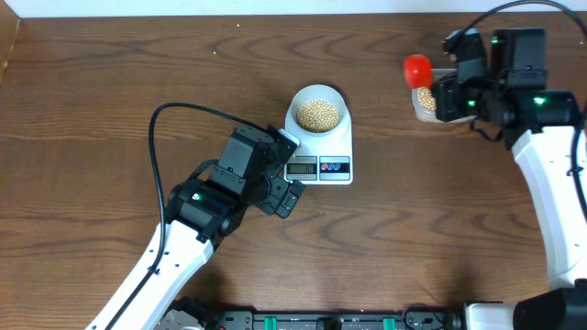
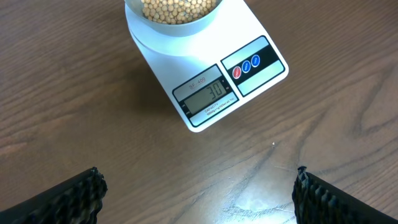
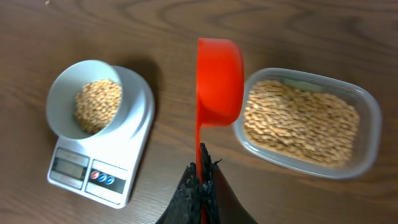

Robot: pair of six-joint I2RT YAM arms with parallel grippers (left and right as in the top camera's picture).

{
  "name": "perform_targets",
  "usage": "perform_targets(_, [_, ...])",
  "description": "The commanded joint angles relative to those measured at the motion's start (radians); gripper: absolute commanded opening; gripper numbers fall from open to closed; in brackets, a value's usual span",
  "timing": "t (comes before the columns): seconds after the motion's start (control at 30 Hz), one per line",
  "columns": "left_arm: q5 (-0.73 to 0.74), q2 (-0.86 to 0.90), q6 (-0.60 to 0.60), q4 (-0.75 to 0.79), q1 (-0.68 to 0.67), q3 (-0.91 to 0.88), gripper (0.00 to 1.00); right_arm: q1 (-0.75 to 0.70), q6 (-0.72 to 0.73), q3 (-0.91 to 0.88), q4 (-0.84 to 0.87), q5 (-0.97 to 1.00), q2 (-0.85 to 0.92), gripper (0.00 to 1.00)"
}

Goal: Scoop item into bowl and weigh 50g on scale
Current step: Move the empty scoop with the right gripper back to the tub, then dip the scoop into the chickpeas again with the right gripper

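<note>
The left gripper (image 1: pixel 286 194) hung just in front of the scale (image 1: pixel 341 147), at its display end. Its pincer was released and held nothing. In the left wrist view the two dark fingertips (image 2: pixel 81 198) stood wide apart, with only brown wooden table (image 2: pixel 56 106) between them and the scale (image 2: pixel 255 31) just beyond.

The scale lay flat on the table, and its grey display (image 2: pixel 205 98) read what looked like 30. The red and blue buttons (image 2: pixel 246 67) sat beside the display.

The bowl (image 1: pixel 296 101) stood upright on the far half of the scale, away from the display. The beans (image 1: pixel 318 114) were heaped inside it, covering its bottom and lying below the white rim. The right wrist view showed the same bowl (image 3: pixel 62 99) and beans (image 3: pixel 96 106) on the scale (image 3: pixel 134 155).

To the right of the scale, well apart from it, a red scoop (image 3: pixel 219 74) hung in the air, its cup over the scale-side edge of a clear plastic tub (image 3: pixel 368 106). The tub rested on the table and held a thick layer of more beans (image 3: pixel 298 121).

The right gripper (image 3: pixel 200 182) was clenched on the scoop's thin handle, its fingers pressed together around it. From overhead, the right gripper (image 1: pixel 451 90) and the scoop (image 1: pixel 417 68) sat over the tub (image 1: pixel 424 112), farther from the scale than anything else.
</note>
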Motion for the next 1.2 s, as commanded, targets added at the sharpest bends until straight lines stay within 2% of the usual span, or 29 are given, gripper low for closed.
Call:
perform_targets(0.0, [-0.008,0.006,0.013,0.003,0.002,0.010,0.98,-0.066,0.011,0.011,0.000,-0.028,-0.011,0.01])
perform_targets(0.23, [-0.008,0.006,0.013,0.003,0.002,0.010,0.98,-0.135,0.010,0.008,0.006,-0.025,0.008,0.01])
perform_targets(0.37, [-0.008,0.006,0.013,0.003,0.002,0.010,0.98,-0.157,-0.039,0.008,0.012,-0.023,0.029,0.01])
perform_targets(0.47, [-0.008,0.006,0.013,0.003,0.002,0.010,0.98,-0.160,-0.072,0.008,0.023,-0.017,0.059,0.01])
perform_targets(1.17, [-0.008,0.006,0.013,0.003,0.002,0.010,0.98,-0.172,-0.076,0.008,0.087,0.018,0.168,0.01])
